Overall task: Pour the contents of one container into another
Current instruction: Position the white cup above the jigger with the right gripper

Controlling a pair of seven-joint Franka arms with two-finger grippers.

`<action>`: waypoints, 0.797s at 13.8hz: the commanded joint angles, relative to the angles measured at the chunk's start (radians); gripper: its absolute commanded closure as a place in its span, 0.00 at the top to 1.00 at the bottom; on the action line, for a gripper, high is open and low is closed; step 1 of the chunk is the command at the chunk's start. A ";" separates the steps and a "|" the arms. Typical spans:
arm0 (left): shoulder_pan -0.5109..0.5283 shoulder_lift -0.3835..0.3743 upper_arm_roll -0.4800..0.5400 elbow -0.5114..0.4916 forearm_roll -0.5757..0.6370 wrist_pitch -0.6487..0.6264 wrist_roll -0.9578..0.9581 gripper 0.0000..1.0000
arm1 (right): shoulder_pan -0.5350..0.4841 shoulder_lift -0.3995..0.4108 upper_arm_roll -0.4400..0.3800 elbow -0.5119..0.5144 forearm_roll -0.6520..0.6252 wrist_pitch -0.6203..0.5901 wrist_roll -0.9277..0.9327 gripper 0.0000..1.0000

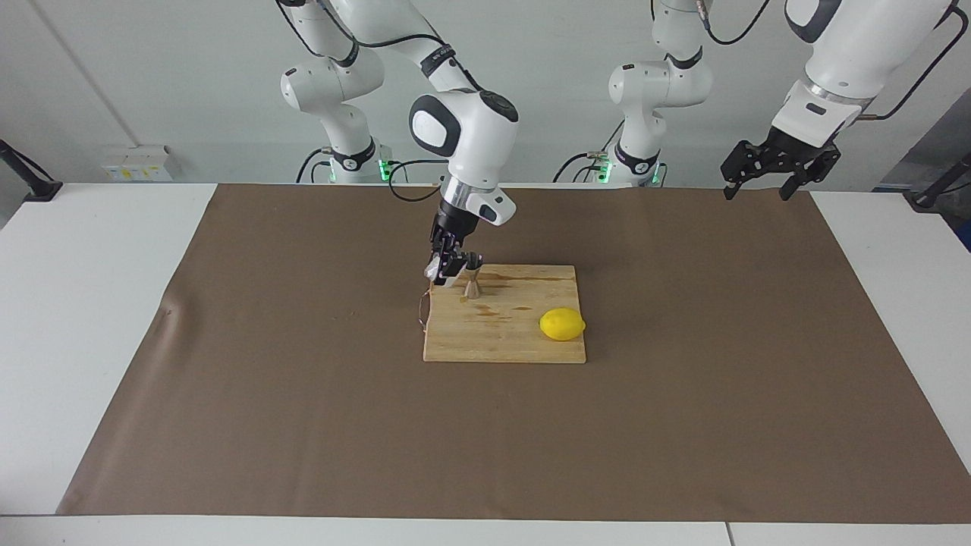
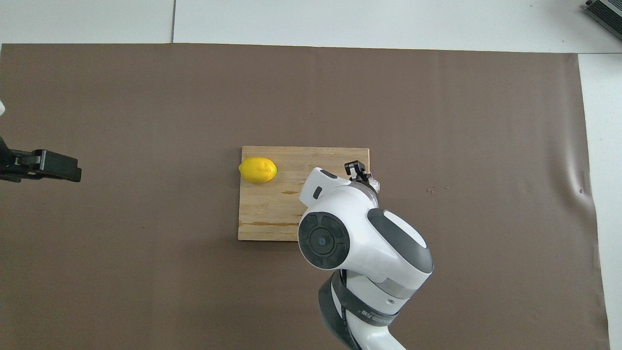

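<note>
- Right gripper (image 1: 449, 265): clamped on the clear glass cup (image 1: 438, 271), tilted over the metal jigger (image 1: 472, 287).
- Jigger: upright on the wooden board (image 1: 523, 341), near its corner toward the right arm's end.
- Lemon (image 1: 562, 324): on the board, farther from the robots.
- Left gripper (image 1: 774, 173): waits raised, fingers spread, at the left arm's end of the brown mat (image 1: 303, 379).

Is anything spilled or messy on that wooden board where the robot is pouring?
Yes. The cutting board shows dark wet-looking streaks and spots near the jigger, where the right tool tips the glass cup; they could be spilled liquid. The lemon looks undisturbed. The left tool waits aside.
</note>
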 commanded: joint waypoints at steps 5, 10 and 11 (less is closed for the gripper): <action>0.011 -0.028 -0.005 -0.027 0.009 -0.006 0.009 1.00 | 0.018 -0.023 0.002 -0.029 -0.075 -0.006 0.027 0.20; 0.011 -0.028 -0.005 -0.027 0.009 -0.006 0.009 1.00 | 0.035 -0.028 0.003 -0.032 -0.088 -0.008 0.036 0.20; 0.011 -0.028 -0.005 -0.027 0.009 -0.006 0.009 1.00 | 0.040 -0.031 0.003 -0.032 -0.089 -0.011 0.039 0.21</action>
